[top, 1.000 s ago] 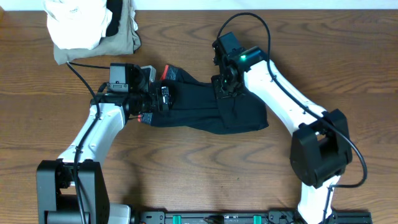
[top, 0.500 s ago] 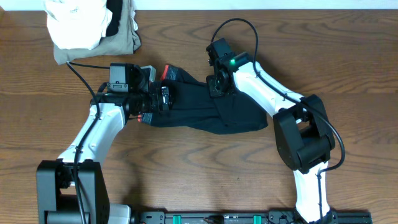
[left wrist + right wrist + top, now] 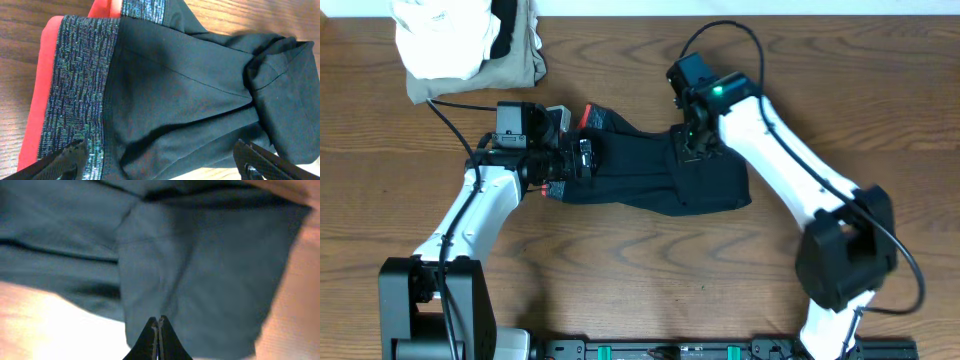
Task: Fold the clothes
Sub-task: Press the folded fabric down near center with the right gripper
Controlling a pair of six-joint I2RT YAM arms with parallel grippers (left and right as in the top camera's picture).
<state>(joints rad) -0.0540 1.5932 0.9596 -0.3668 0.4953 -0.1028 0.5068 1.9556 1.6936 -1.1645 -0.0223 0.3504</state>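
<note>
The clothes (image 3: 650,175), one black garment, lie bunched across the middle of the wooden table. The grey waistband (image 3: 80,85) with its red-orange edge (image 3: 37,115) is at the left end. My left gripper (image 3: 582,158) hovers over that end and is open. In the left wrist view its fingertips (image 3: 75,155) stand wide either side of the cloth, with the left gripper (image 3: 162,160) holding nothing. My right gripper (image 3: 697,145) is shut above the garment's upper right part. In the right wrist view the right gripper (image 3: 158,322) has its tips pressed together over the black fabric (image 3: 200,265), with no cloth between them.
A white folded cloth (image 3: 440,35) lies on a khaki-olive garment (image 3: 520,65) at the back left corner. Bare wooden table (image 3: 650,270) lies in front of the garment. The left arm's black cable (image 3: 450,125) trails toward the pile.
The right arm swung left over the garment, then back to the right, with its gripper shut throughout. The left arm and the garment have not visibly moved.
</note>
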